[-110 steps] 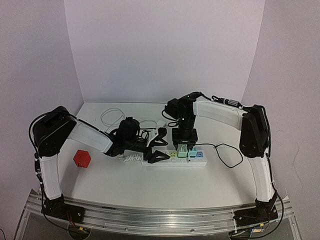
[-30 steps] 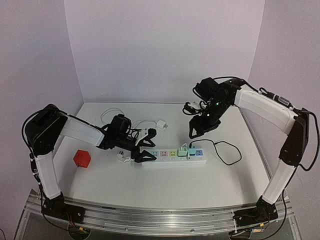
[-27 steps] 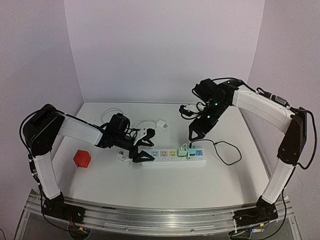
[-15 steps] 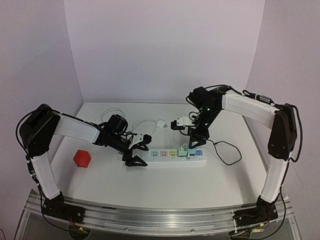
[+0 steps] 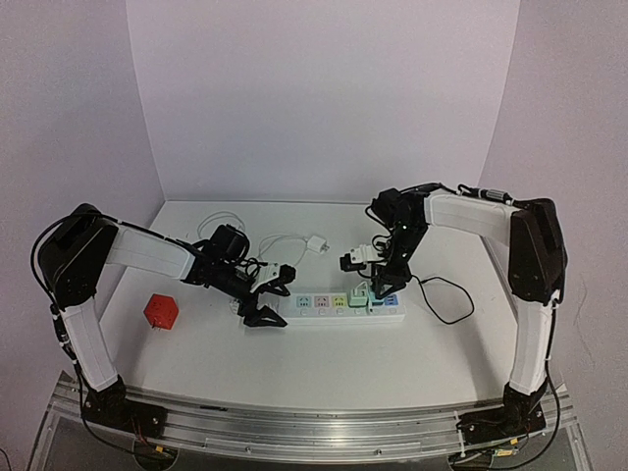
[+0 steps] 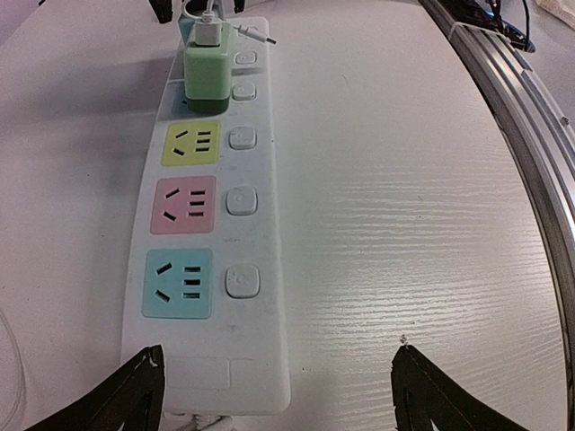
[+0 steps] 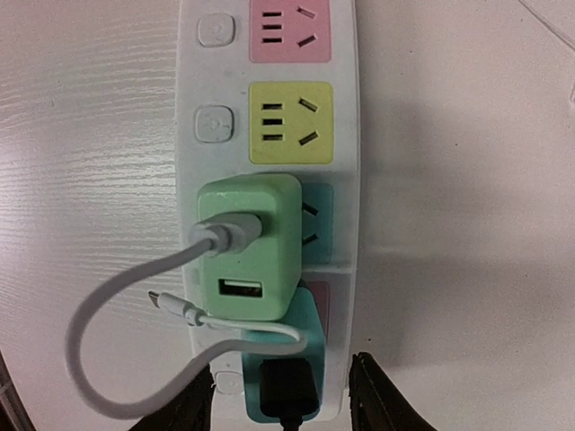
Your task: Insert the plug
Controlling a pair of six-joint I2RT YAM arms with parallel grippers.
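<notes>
Green plug [image 7: 252,242] is sitting pushed into the white power strip [image 5: 339,312], right beside the teal adapter [image 7: 283,359] at the strip's right end, and it's staying exactly where it was a second ago. The strip is lying across the middle of the table [image 5: 324,368], parallel to the near edge. What's changing: the right gripper [image 7: 283,400] was lifted off toward the far edge a second ago, and now it's hanging low over the strip's right end with its fingers apart, pinching nothing. The left gripper [image 6: 278,395] is slipping back to the strip's left end, spread wide and gripping nothing. The red cube [image 5: 161,311] is sitting untouched near the left edge.
</notes>
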